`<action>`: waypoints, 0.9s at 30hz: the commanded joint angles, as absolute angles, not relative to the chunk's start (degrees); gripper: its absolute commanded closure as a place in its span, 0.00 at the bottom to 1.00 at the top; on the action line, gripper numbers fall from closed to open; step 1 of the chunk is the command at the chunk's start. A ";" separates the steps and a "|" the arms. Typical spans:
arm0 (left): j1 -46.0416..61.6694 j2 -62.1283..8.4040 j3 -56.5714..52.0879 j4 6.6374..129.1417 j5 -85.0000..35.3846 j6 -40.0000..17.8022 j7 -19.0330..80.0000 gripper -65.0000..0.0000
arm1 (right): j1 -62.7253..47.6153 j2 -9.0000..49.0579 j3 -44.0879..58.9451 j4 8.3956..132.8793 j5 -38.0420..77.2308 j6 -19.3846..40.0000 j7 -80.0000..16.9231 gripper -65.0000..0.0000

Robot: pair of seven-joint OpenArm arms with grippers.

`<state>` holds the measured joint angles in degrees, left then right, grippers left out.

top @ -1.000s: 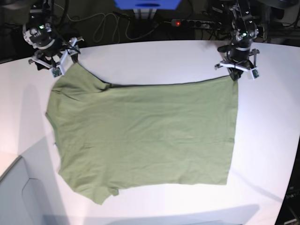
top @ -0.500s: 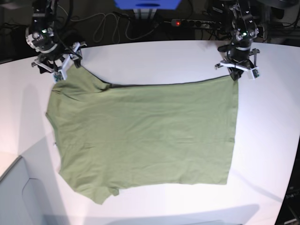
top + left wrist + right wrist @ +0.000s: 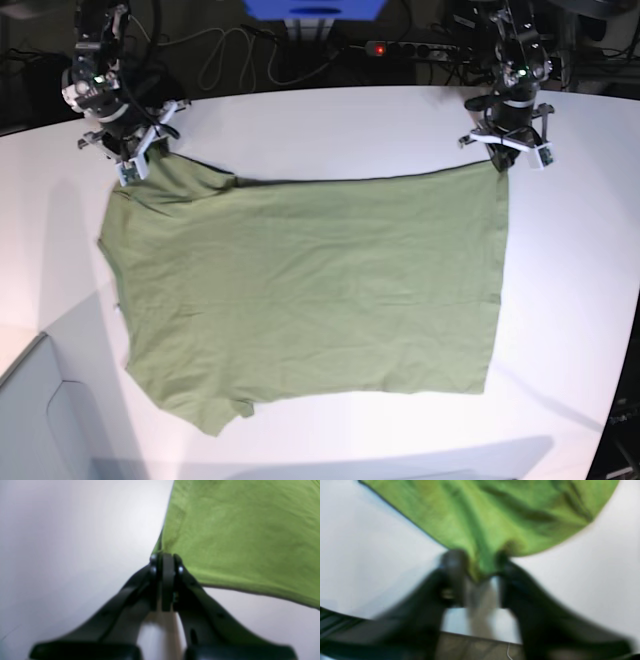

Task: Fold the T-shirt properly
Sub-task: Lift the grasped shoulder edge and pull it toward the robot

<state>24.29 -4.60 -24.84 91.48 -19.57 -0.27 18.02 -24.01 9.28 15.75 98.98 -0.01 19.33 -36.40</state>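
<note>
Both arms reach down at the far edge of the white table (image 3: 330, 125). Left gripper (image 3: 163, 560) stands with jaws pressed together on the corner of the green T-shirt (image 3: 300, 290). Right gripper (image 3: 476, 565): blurred, a bunch of sleeve cloth sits between its fingers, jaws narrowed around it. Shirt lies spread flat across the table's middle. Cables and a power strip (image 3: 415, 47) lie behind the table
</note>
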 commanded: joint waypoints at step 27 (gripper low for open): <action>38.46 -4.62 -25.19 108.35 -19.30 -0.04 18.42 1.00 | -38.29 13.58 20.26 115.82 -3.47 20.00 -38.11 1.00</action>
